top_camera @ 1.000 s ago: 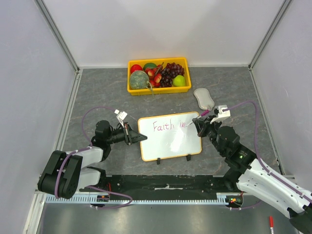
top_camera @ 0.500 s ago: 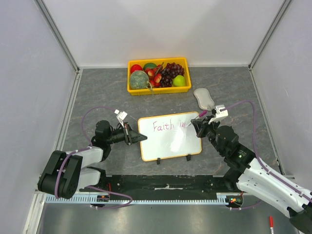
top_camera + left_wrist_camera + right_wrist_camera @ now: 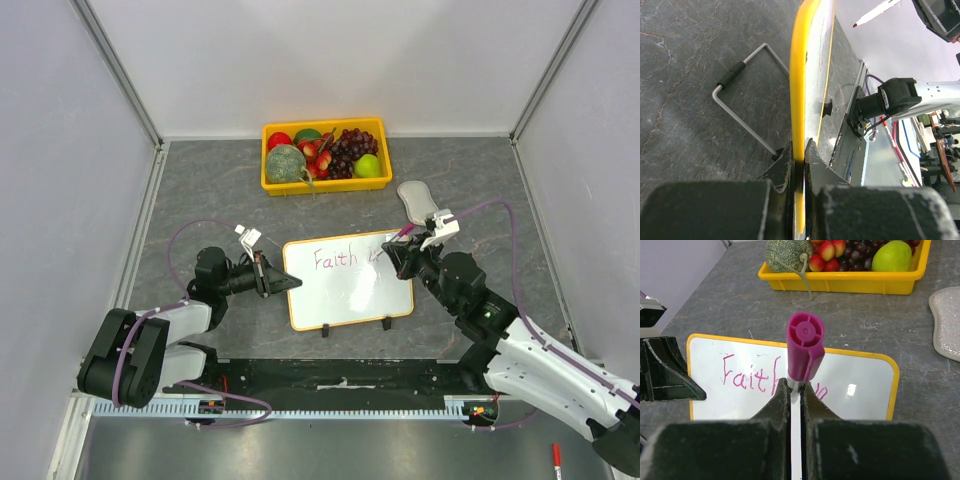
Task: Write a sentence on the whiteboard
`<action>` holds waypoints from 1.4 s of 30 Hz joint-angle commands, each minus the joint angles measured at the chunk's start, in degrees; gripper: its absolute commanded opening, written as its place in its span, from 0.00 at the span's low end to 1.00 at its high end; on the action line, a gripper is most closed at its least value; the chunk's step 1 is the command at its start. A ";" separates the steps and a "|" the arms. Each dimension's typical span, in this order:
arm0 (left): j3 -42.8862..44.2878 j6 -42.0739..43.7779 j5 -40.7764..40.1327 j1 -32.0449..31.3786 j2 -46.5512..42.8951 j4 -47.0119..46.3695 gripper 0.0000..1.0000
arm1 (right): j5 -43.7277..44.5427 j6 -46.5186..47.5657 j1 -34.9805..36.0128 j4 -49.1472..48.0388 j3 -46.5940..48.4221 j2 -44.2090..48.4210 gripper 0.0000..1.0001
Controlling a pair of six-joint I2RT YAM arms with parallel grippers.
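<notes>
Moved: right gripper (image 3: 392, 255) has shifted left over whiteboard (image 3: 350, 292), clamped on pink marker (image 3: 804, 347) | left gripper (image 3: 266, 276) pinches board's left rim, mid-table, on wire stand (image 3: 742, 97) | sentence (image 3: 335, 260) unfinished | board likely light, stiff, slick: hold by rim

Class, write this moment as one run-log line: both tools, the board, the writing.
left tool: shut on whiteboard edge | right tool: shut on pink marker | sentence: "Faith" readable, next word partly hidden
</notes>
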State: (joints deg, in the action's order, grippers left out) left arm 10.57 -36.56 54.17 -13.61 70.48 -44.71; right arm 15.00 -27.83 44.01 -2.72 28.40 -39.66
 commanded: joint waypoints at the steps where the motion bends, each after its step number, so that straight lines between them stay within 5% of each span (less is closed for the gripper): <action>1: 0.42 4.92 -4.34 0.16 0.54 0.59 0.02 | -2.17 0.59 0.37 -3.78 2.97 -1.03 0.00; 27: 0.42 4.83 -4.34 0.16 0.54 0.50 0.02 | 8.28 4.28 18.74 -9.32 7.98 -9.29 0.00; 42: 0.33 4.91 -4.43 0.16 0.27 0.50 0.02 | 11.63 4.98 22.96 -9.94 7.54 -10.18 0.00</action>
State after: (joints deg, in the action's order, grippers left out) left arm 10.57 -36.56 54.19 -13.58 70.50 -44.71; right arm 24.40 -23.86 66.46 -9.89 33.91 -50.09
